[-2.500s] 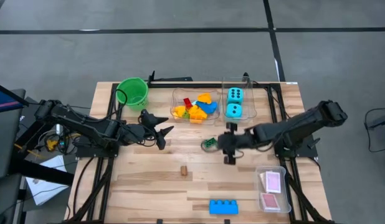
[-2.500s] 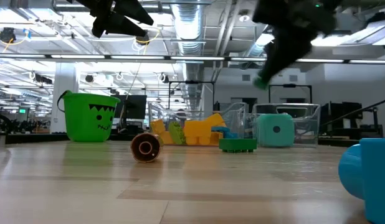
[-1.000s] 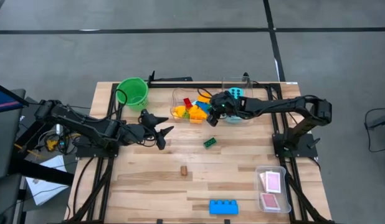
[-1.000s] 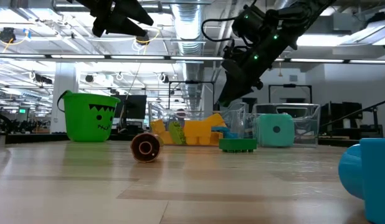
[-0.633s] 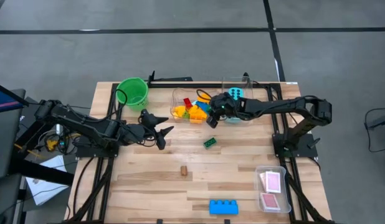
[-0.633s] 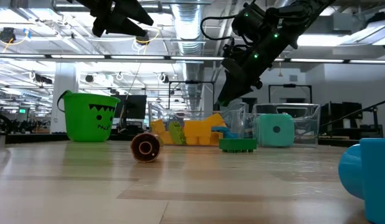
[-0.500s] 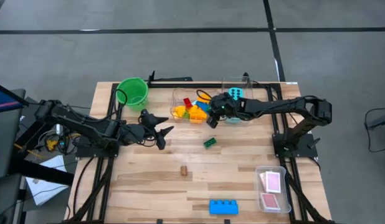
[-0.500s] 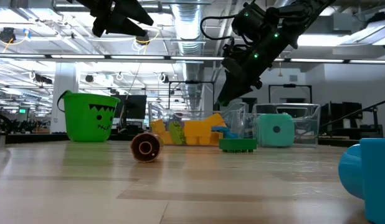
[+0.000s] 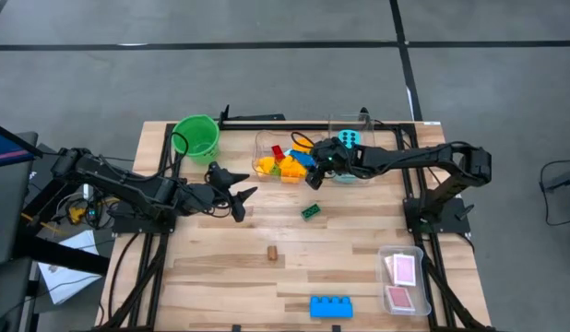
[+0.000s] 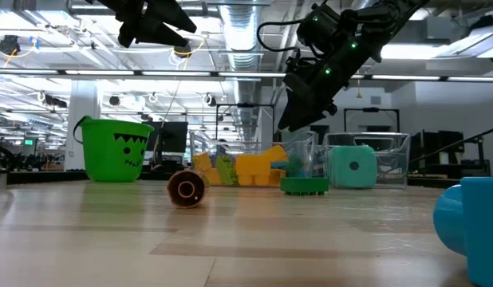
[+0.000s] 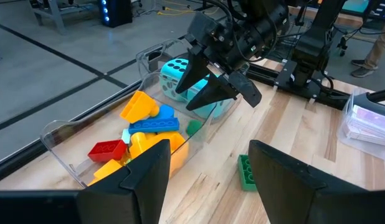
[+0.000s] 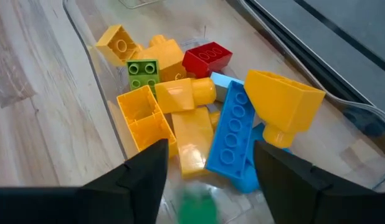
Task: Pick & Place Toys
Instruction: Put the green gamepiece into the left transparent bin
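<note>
The right gripper, fingers parted, hangs over the clear plastic tub of coloured building blocks near the wooden table's far edge, a small green block just below it. The left gripper, open and empty, waits near the left edge.

High view: overhead, angled down, far, whole table. Low view: tabletop level, facing the clear tub and room behind. Left wrist view: oblique, medium range, toward the tub. Right wrist view: close above the tub. All four share the tub.
</note>
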